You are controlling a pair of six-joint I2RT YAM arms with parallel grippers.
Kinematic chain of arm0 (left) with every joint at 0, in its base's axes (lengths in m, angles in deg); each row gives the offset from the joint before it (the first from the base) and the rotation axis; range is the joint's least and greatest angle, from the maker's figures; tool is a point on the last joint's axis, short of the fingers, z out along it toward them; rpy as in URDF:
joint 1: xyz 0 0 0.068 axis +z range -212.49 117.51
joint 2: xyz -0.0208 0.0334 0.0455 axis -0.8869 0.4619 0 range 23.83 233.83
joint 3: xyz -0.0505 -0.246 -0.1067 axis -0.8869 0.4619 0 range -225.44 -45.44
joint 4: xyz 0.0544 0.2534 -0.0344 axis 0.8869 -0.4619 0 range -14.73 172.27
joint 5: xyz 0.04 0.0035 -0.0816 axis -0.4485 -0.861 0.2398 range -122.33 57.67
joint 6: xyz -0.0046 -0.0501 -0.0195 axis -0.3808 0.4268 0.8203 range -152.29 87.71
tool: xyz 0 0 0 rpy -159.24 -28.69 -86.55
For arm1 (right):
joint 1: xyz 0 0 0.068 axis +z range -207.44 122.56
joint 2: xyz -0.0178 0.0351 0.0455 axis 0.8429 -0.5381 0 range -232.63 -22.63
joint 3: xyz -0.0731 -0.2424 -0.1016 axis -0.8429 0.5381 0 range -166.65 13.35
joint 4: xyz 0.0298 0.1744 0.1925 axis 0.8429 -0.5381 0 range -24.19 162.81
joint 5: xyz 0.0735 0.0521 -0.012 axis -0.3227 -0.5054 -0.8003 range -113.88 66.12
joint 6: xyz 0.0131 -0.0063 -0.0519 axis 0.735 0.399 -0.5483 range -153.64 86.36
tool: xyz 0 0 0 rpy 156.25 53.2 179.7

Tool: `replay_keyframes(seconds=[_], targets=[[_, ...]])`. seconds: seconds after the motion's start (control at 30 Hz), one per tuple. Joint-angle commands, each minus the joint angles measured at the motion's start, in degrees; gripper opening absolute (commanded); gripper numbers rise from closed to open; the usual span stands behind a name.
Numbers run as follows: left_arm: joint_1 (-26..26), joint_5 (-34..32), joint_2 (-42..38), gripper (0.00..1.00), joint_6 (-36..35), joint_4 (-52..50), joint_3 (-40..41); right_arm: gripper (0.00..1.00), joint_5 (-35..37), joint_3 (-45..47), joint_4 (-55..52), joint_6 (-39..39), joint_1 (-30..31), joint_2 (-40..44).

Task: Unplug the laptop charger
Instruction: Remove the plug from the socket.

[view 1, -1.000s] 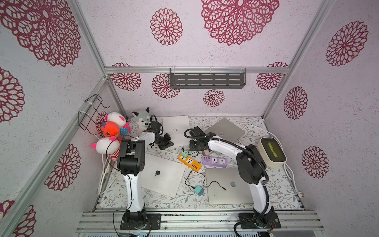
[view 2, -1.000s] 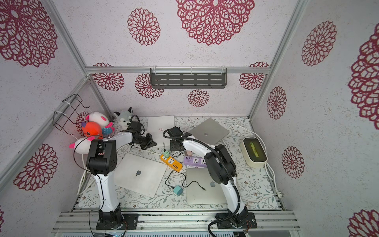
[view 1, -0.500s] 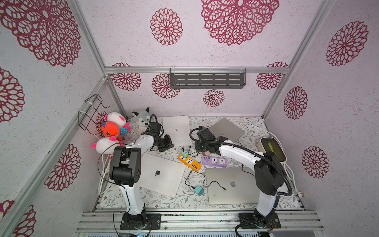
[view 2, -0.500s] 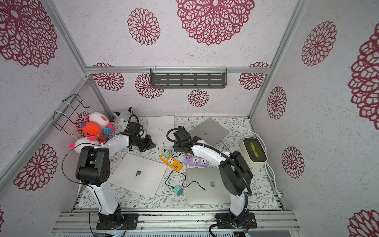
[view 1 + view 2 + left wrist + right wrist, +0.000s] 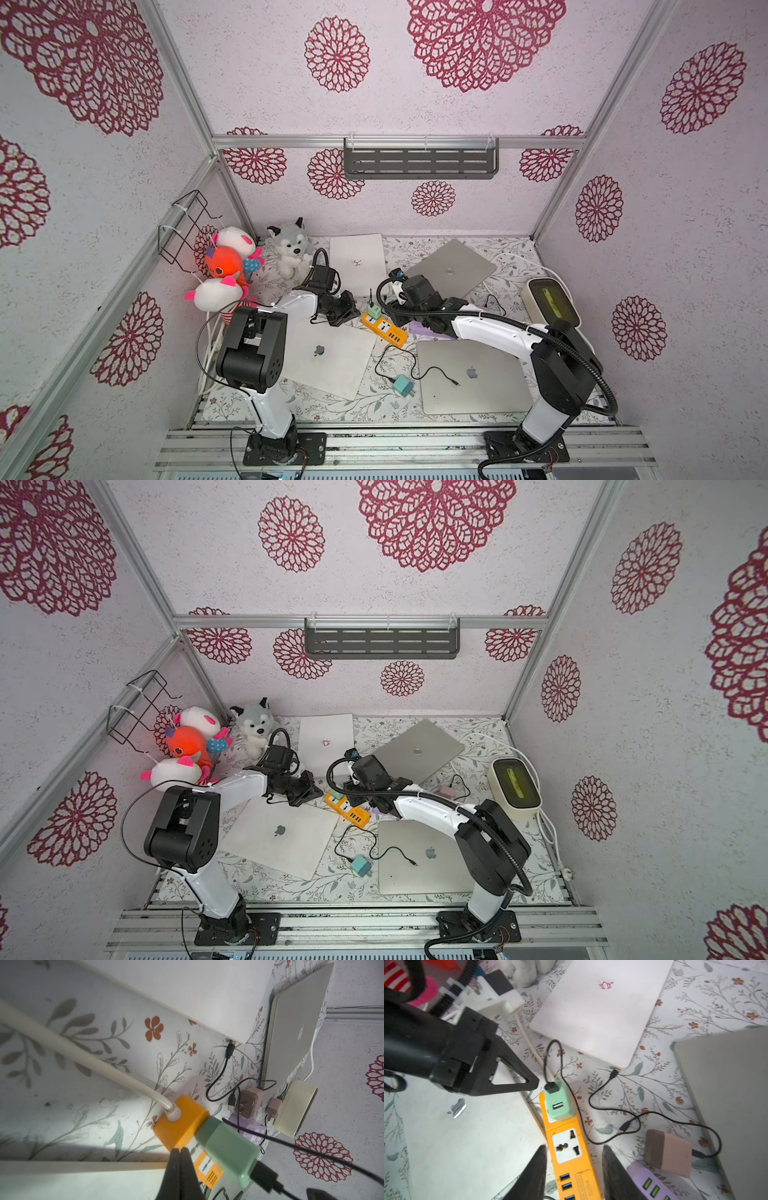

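On the floral tablecloth [image 5: 695, 1001], the green charger [image 5: 559, 1103], plugged into the orange power strip [image 5: 564, 1125], sat just beside the closed, empty left gripper [image 5: 534, 1084]; the half-open right gripper [image 5: 574, 1147] hovered above the strip.

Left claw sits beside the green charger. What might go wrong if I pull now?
The right claw hovers above the orange strip with jaws open, not clamping it, so the strip may lift with the green charger. The black cable runs toward the white laptop and could tug it. The left claw is shut; it may only nudge the charger.
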Motion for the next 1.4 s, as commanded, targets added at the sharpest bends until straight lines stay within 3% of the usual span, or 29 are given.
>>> replay_keyframes(seconds=[0.0,0.13,0.23,0.43,0.5,0.53,0.83,1.03,1.37], targets=[[-0.63,-0.7,-3.31,0.02,1.24,2.99,1.1,0.45,-1.71,0.49,4.75,-2.32,0.55,1.08],[-1.13,-3.03,-6.53,0.05,-1.94,2.13,2.17,0.45,-2.0,3.08,7.27,-1.58,0.66,2.11],[-2.5,-5.99,-8.91,0.23,-6.83,0.54,2.26,0.45,-1.66,3.82,7.01,0.35,0.58,3.01],[-5.26,-8.93,-10.85,0.42,-16.25,-1.15,1.48,0.46,-1.08,7.7,7.82,8.75,-0.43,6.57],[-6.42,-9.71,-10.8,0.57,-19.22,-1.26,0.97,0.46,-1.8,9.4,8.39,11.51,-1.19,8.08],[-7.05,-10.3,-10.89,0.58,-20.6,-1.25,0.82,0.46,-2.24,10.34,8.82,12.44,-1.48,8.75],[-13.19,-19.77,-11.29,0.67,-30.51,-1.64,-0.59,0.46,-3.37,16.56,10.23,15.97,-4.78,15.37],[-14.36,-23.29,-8.65,0.67,-32.89,-2.65,-2.71,0.46,-6.31,18.93,11.87,18.81,-6.65,16.4],[-14.53,-20.51,-4.03,0.65,-36.85,-2.95,-5.95,0.46,-9.09,20.61,14.52,21.34,-7.91,16.15]])
